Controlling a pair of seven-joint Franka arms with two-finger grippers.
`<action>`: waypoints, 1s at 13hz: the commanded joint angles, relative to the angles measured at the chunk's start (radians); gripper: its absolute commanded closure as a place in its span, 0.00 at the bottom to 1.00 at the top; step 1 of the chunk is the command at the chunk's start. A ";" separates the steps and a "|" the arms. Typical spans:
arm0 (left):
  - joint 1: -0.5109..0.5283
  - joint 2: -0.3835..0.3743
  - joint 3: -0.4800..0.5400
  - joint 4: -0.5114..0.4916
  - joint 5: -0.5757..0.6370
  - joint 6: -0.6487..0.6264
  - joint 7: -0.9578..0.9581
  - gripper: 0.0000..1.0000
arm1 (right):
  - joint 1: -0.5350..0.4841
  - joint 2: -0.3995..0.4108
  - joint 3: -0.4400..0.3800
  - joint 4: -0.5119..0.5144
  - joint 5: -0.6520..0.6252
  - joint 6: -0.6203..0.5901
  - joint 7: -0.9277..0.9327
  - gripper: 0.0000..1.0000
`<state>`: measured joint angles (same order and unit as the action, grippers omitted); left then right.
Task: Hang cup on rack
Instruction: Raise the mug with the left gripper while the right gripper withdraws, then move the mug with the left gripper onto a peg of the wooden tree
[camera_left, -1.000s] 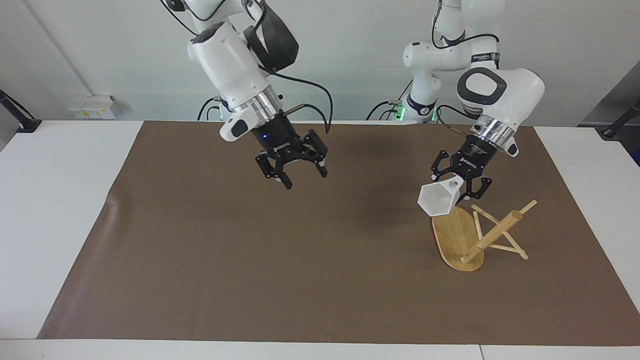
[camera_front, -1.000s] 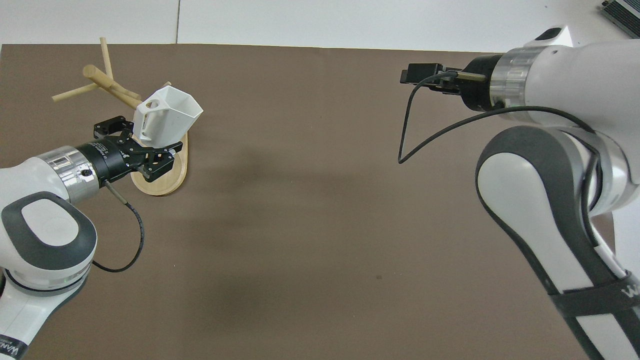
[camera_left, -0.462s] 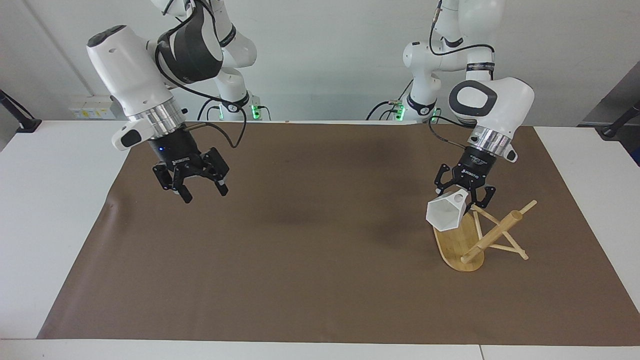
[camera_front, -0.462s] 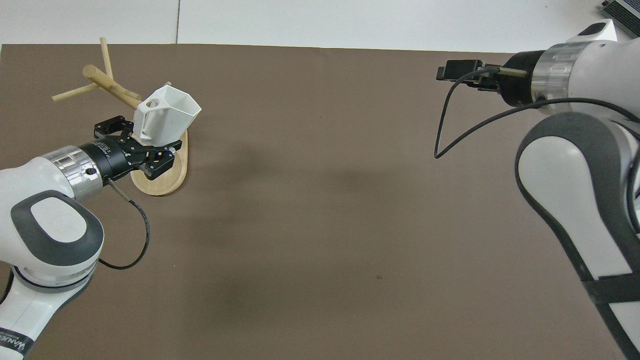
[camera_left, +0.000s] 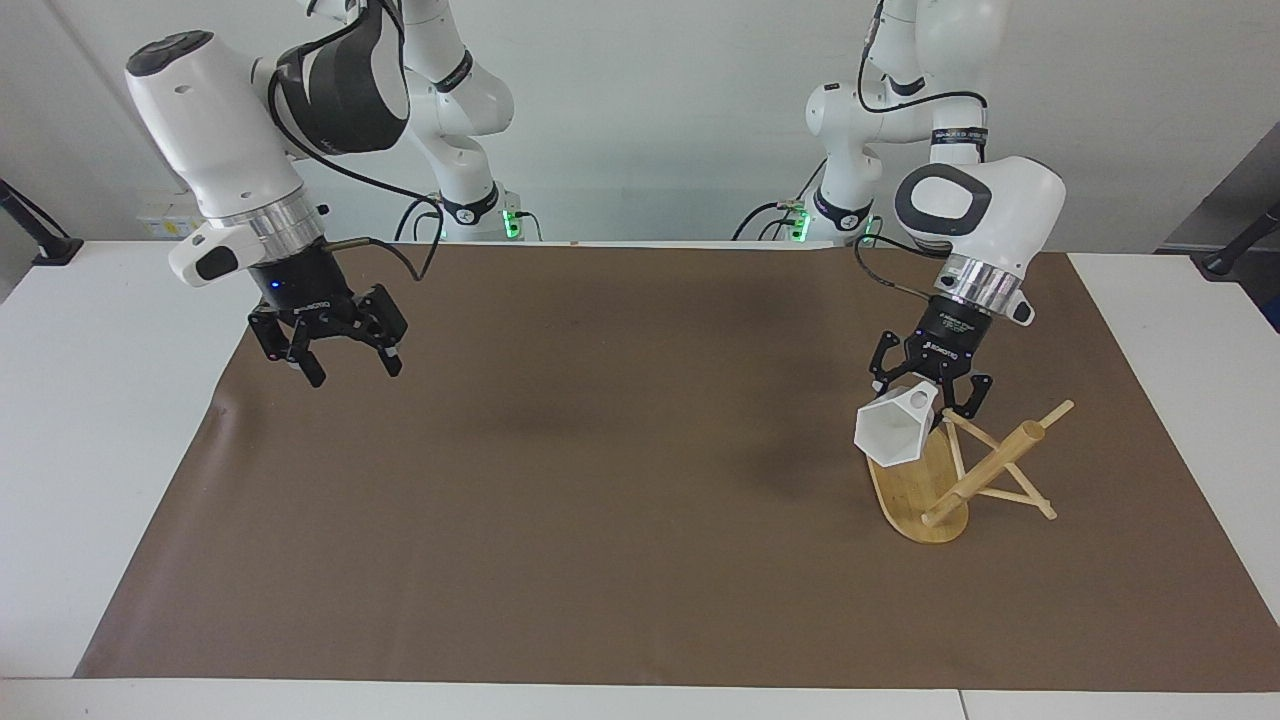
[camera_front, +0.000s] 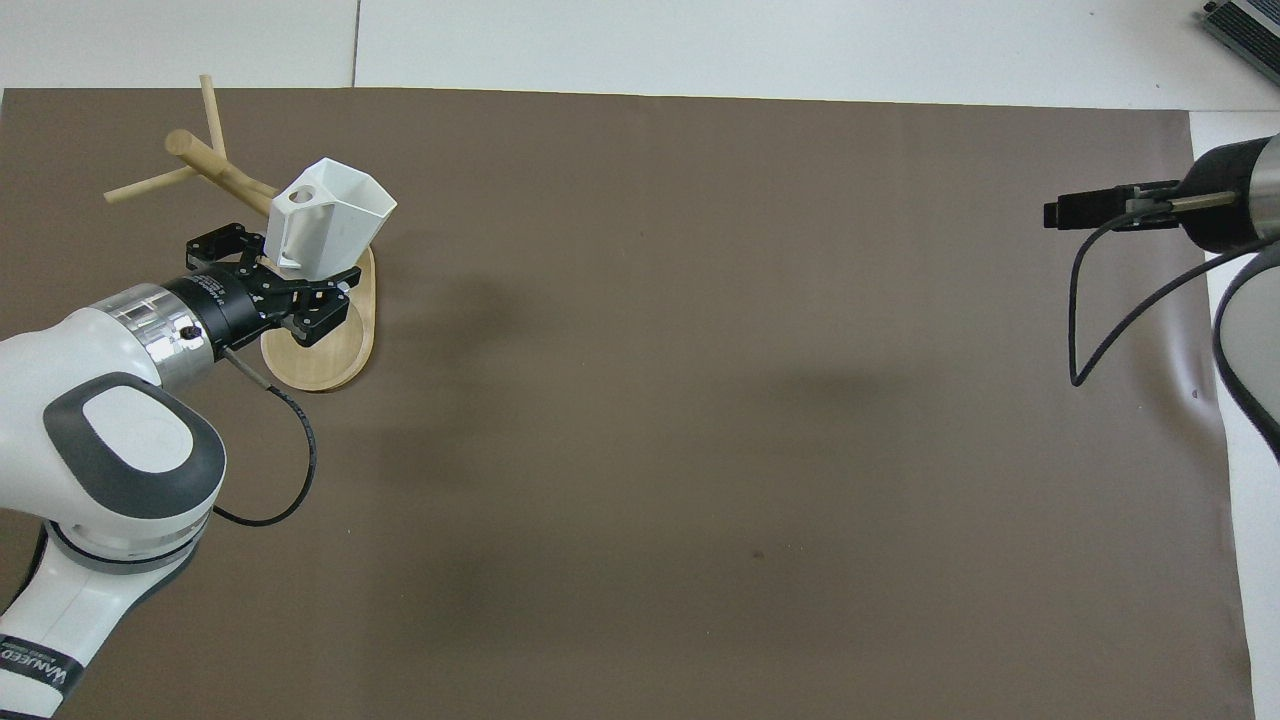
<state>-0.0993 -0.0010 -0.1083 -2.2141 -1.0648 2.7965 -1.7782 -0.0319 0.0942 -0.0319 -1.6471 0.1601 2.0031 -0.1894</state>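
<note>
Surface: white table under a brown mat that covers most of the top, with a pale wall at the robots' end.
Right arm: at the facing view's left side you see it moving away, raised over the mat's edge at its own end of the table.
Right gripper: look at the fingertips, they stand spread wide apart and there is nothing between them. From overhead, the fingers, the wrist and its cable show at the edge.
Middle of the mat: bare brown, only soft shadows on it.
Left arm: it reaches down at its own end of the table, wrist angled toward the rack.
Left gripper: you have it clamped tight on the cup, gripping at the handle end, links splayed to the sides.
Cup: white and faceted, up in the air and tipped on its side, mouth turned away from the gripper, the round hole in its handle plainly visible. It hangs over the rack's base; whether it touches a peg you cannot tell from either view.
Rack: bamboo, lying tipped, the oval base on edge against the mat and the thick post slanting up with thin pegs crossing it.
</note>
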 joint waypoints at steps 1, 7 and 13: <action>-0.002 0.026 0.004 0.028 0.014 0.023 -0.029 1.00 | 0.001 -0.039 -0.017 -0.025 -0.036 -0.043 -0.022 0.00; 0.001 0.032 0.004 0.028 0.014 0.043 -0.049 1.00 | 0.001 -0.057 -0.025 -0.022 -0.155 -0.139 -0.021 0.00; 0.018 0.039 0.006 0.028 0.012 0.046 -0.089 1.00 | 0.003 -0.088 -0.023 -0.011 -0.155 -0.285 -0.016 0.00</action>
<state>-0.0923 0.0188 -0.1013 -2.2038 -1.0648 2.8304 -1.8370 -0.0318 0.0357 -0.0526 -1.6470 0.0201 1.7545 -0.1985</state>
